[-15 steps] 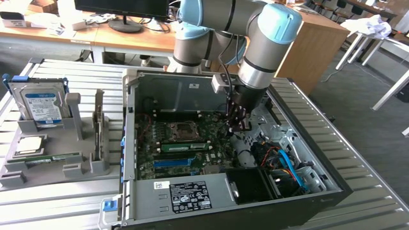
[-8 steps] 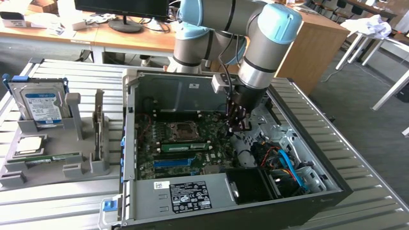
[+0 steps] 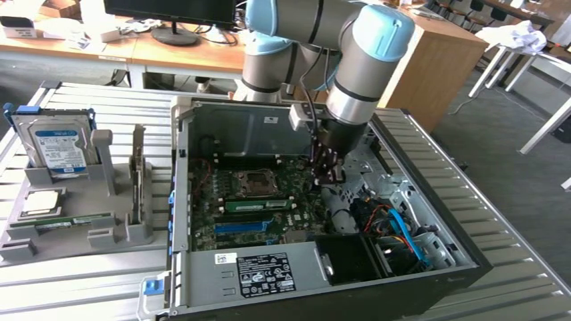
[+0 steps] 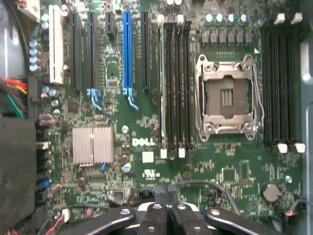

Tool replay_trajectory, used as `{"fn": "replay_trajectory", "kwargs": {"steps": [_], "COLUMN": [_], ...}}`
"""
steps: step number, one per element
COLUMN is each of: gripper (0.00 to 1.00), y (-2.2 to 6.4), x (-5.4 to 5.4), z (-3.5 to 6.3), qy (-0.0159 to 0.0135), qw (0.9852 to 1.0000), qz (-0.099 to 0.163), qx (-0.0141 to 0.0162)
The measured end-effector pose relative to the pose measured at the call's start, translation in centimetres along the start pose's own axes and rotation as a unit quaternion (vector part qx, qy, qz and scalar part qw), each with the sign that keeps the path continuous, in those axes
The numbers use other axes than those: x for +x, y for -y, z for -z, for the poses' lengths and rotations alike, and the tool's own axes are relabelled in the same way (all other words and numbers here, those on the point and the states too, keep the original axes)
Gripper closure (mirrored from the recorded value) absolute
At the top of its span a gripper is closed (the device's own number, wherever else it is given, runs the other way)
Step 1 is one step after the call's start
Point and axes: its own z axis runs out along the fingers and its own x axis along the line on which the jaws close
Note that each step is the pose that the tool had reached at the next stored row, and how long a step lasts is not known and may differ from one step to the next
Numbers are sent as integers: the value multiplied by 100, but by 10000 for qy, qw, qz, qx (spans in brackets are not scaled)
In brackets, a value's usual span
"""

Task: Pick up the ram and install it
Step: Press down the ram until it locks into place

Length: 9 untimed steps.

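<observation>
Gripper: inside the open computer case, low over the motherboard, just beside the processor socket.
Fingers: black, pressed together with no gap; nothing between them, touching nothing that can be made out.
Ram: long thin green stick, seated on edge in a slot between the socket and the blue slot; in the wrist view a pale green strip in the slot bank next to the socket, white clips at its end.
Second stick: alike, green, lying in the grey holder at the exterior view's left, well apart from the case.
Motherboard surface: dark green, crowded with black slots and small round capacitors.
Socket: square, bright metal frame, open in the middle.
Heatsink: silver, finely ribbed, square.
Hard drive: silver with a blue label, upright in the holder.
Table: ridged grey metal slats.
</observation>
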Motion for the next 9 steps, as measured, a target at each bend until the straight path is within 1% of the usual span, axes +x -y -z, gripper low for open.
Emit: {"fn": "replay_trajectory", "kwargs": {"steps": [6,9], "gripper": [90,90], "y": [-84,-155], "x": [3,6], "z": [-21,-32], "qy": [0,0], "qw": [10000,10000], "qz": [0,1], "qx": [0,0]}}
